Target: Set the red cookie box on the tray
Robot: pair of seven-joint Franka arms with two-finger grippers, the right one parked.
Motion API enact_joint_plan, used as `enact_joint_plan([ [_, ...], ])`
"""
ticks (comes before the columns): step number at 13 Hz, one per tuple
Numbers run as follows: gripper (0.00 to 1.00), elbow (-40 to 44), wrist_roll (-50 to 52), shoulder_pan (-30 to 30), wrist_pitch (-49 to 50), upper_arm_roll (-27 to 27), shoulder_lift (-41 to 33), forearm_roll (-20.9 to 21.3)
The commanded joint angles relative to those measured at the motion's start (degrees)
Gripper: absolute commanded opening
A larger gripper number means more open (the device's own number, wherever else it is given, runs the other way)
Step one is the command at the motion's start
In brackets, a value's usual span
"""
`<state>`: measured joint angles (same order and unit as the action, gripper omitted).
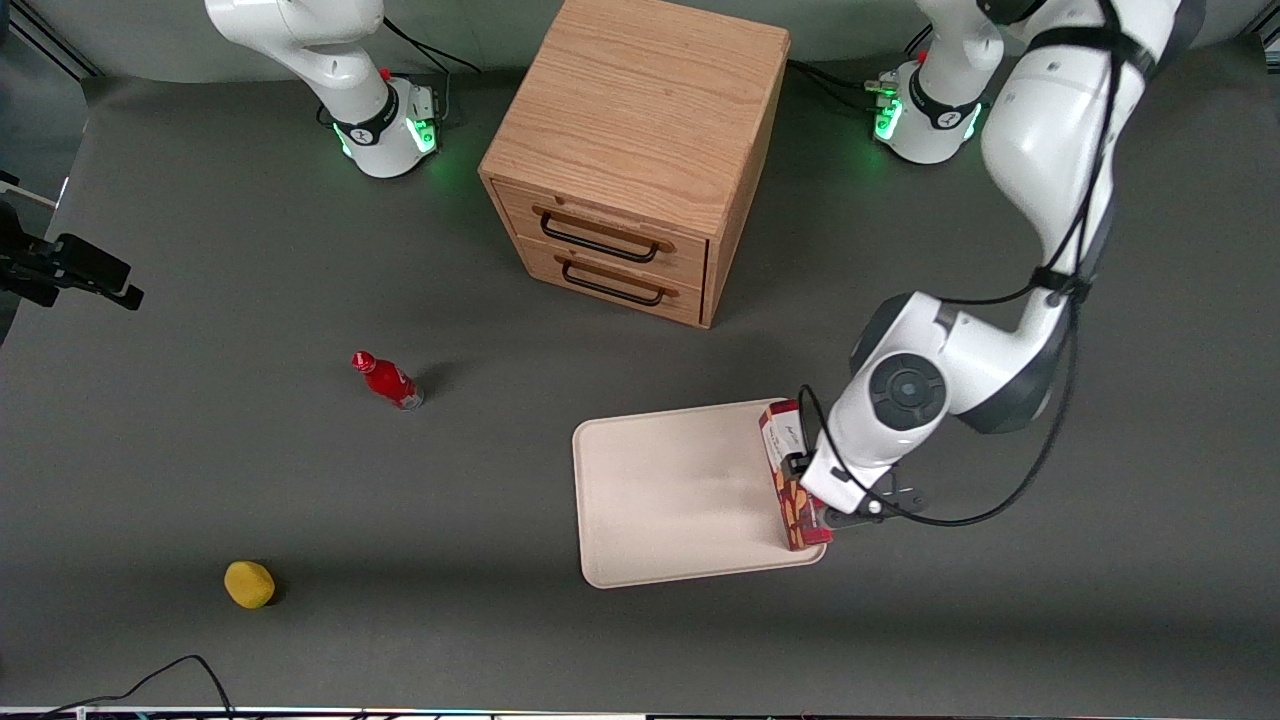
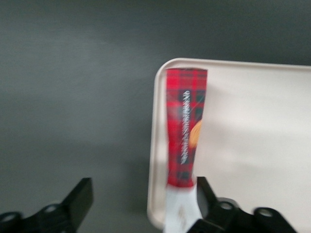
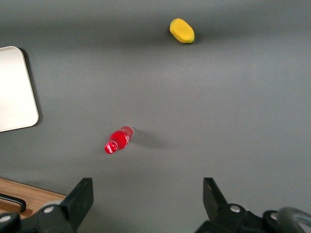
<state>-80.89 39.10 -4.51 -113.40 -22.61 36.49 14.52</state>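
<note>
1. Front view: the red cookie box (image 1: 792, 478) lies along the tray (image 1: 670, 495) edge nearest the working arm, with the gripper (image 1: 835, 505) beside it.
2. Left wrist view: the fingers (image 2: 77, 201) stand spread wide; one touches the box's white end. Retreating straight upward should avoid nudging it off the rim.

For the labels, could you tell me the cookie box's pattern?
Red-and-black tartan on the red cookie box, clearest in the left wrist view.

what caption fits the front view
Open end effector beside red cookie box lying along the tray edge.
</note>
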Motion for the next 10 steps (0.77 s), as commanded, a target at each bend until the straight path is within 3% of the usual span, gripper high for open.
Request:
enact_joint_plan([
  [1, 1.0, -1.6, -14.1, 2.5, 16.6, 4.3, -13.2, -10.0],
  [2, 1.0, -2.1, -20.2, 2.5, 23.0, 8.1, -18.4, -12.4],
  [5, 1.0, -5.6, -35.4, 2.6, 35.0, 16.7, -30.7, -13.0],
  [8, 1.0, -18.6, -42.3, 2.6, 32.7, 22.3, -44.2, -13.0],
  [10, 1.0, -18.0, -42.4, 2.6, 33.2, 22.7, -44.6, -12.9],
])
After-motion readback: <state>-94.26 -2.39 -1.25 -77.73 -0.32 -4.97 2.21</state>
